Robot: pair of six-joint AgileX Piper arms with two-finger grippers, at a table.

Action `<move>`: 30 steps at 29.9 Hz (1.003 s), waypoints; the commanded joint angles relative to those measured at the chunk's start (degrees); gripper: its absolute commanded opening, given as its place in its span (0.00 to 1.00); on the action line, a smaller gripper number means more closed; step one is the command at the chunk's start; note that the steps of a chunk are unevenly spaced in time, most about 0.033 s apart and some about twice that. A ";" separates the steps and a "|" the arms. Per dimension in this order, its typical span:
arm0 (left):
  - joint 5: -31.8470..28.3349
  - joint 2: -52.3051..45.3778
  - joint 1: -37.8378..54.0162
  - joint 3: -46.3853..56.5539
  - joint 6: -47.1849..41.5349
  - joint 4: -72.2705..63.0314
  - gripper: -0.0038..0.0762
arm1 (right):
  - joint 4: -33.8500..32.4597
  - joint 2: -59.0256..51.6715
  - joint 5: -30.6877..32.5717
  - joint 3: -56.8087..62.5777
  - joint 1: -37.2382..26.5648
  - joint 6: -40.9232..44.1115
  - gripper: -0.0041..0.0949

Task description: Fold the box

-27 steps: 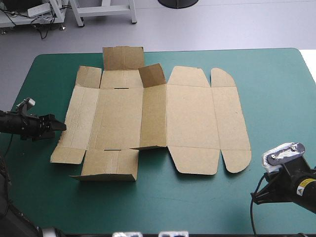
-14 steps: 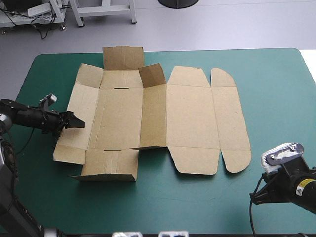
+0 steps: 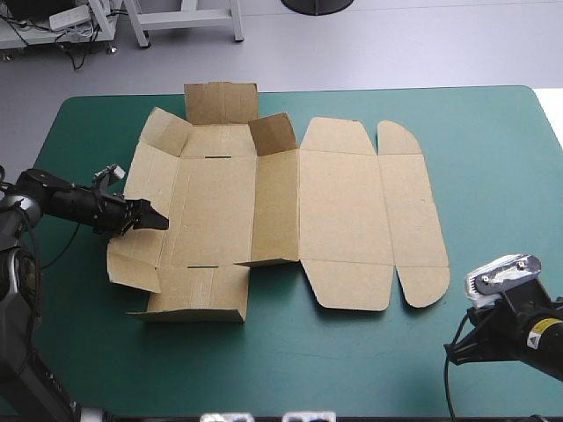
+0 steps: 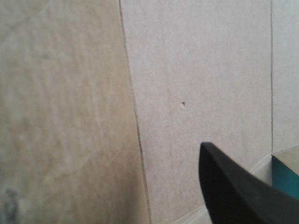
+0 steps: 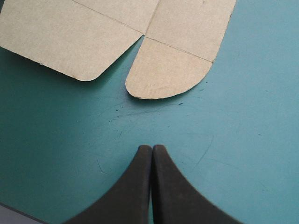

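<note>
Starting on the left: your left gripper [image 3: 151,217] is at the long left wall flap [image 3: 145,185] of the brown cut-board box [image 3: 343,207]. That flap is tilted up off the teal-green table cover [image 3: 493,132], while most of the sheet lies flat. In the left wrist view only one black finger [image 4: 238,191] shows. It sits off to one side rather than at the middle, so I'd call the jaws apart with nothing pinched.

The box lies mid-table, closer to the left edge, with a small flap [image 3: 273,134] standing up on its far side. My guess is it's light, stiff board that bends only on its scored creases and will skate on the cover. So take flaps mid-length near the free edge, not by the corners.

Over on the right, your right gripper [image 5: 152,151] is held up near the table's near edge, fingers pressed together and empty. The rounded tab [image 5: 168,77] lies ahead of it, untouched.
</note>
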 commanded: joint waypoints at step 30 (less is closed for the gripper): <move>4.98 -13.85 -30.48 -29.80 10.51 33.57 0.04 | 5.35 0.13 -20.01 -1.25 0.03 -0.73 0.03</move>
